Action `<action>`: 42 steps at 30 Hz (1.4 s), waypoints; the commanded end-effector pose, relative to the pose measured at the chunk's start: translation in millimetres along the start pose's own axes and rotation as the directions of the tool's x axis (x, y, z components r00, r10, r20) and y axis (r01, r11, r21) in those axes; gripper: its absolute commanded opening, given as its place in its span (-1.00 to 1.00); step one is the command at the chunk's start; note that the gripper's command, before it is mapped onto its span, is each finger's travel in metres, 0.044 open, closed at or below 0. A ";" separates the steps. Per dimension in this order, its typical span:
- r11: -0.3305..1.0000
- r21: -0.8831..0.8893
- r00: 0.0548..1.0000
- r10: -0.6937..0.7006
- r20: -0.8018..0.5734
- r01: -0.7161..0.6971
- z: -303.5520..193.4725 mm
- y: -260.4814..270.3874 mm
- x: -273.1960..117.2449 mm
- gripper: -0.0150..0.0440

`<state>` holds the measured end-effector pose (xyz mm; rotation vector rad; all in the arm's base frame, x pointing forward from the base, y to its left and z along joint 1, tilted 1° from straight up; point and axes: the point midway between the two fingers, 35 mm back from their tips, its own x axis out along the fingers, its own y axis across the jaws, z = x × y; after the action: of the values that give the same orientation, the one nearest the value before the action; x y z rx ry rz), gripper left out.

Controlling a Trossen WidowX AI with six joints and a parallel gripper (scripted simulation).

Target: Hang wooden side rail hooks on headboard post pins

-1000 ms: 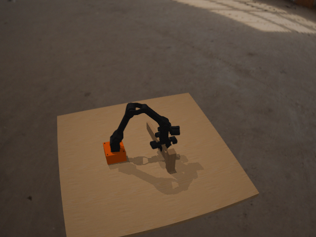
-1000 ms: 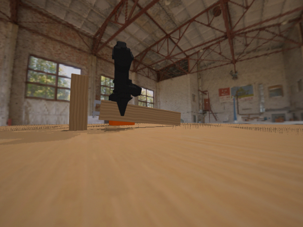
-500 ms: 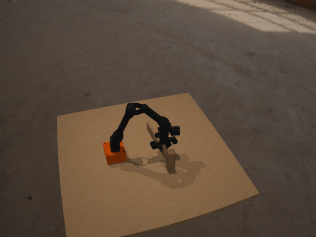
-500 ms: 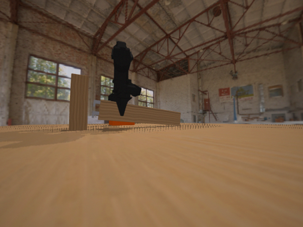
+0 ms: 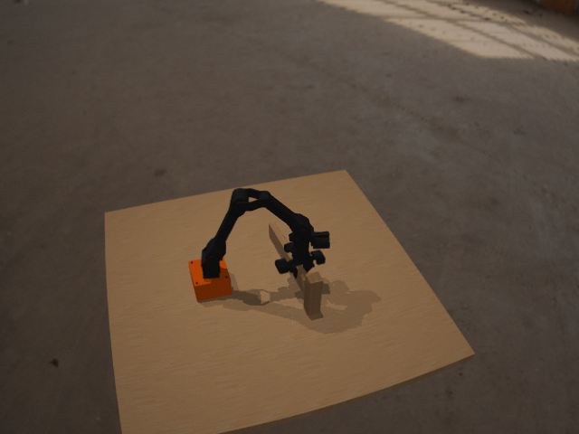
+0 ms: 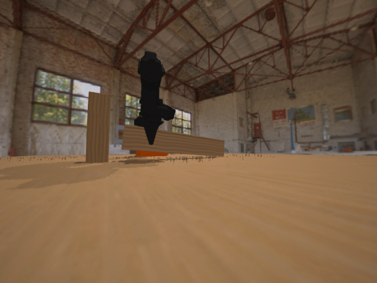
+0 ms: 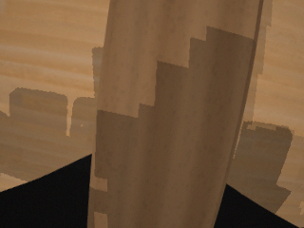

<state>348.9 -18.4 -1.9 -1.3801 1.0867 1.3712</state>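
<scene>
The wooden side rail (image 5: 277,239) (image 6: 182,142) (image 7: 178,89) is held tilted. Its hook end is raised toward the post and its far end is low at the table (image 5: 186,373) (image 6: 212,213). My gripper (image 5: 298,267) (image 6: 150,138) (image 7: 145,163) is shut on the rail near its hook end, gripping from above. The upright headboard post (image 5: 314,294) (image 6: 98,128) stands just beyond that end. The grey steel hooks (image 6: 117,134) sit close beside the post's face. The slot and its pins are hidden, so I cannot tell whether the hooks are inside.
The arm's orange base (image 5: 210,285) (image 6: 151,153) is fixed on the table behind the rail. The table edges lie well away from the post. A concrete floor surrounds the table.
</scene>
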 end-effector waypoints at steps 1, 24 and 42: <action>1.000 -0.002 1.000 -0.007 -0.004 0.007 -1.4 -0.4 -2.0 -0.49; 1.000 -0.002 1.000 -0.007 -0.005 0.007 -4.1 -2.3 -4.7 -0.49; 1.000 -0.002 1.000 -0.007 -0.005 0.007 -6.3 -4.2 -3.7 -0.49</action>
<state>349.5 -22.9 -1.3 -1.3802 1.0921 1.3758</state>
